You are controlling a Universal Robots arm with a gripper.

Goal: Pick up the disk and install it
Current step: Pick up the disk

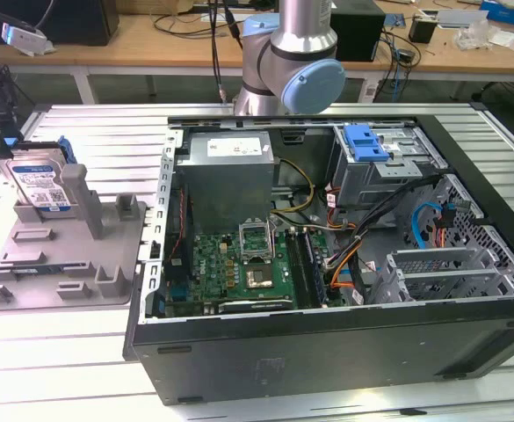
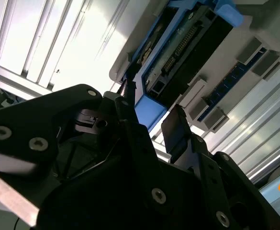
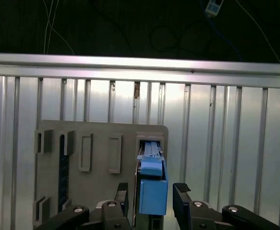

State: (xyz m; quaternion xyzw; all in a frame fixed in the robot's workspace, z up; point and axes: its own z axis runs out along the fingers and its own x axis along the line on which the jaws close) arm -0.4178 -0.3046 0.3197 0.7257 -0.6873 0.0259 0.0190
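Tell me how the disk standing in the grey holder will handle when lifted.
Probably stiff: the disk is a flat metal slab in a blue plastic frame. With that metal body, it is likely heavy for its size. It stands on edge in the grey holder, so it may tip if nudged sideways.

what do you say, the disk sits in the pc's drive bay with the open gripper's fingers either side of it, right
Not in the drive bay. The disk stands upright in the grey holder beside the pc, as the exterior view shows. The rest holds: the open gripper has a finger on either side of it, seen in the first wrist view.
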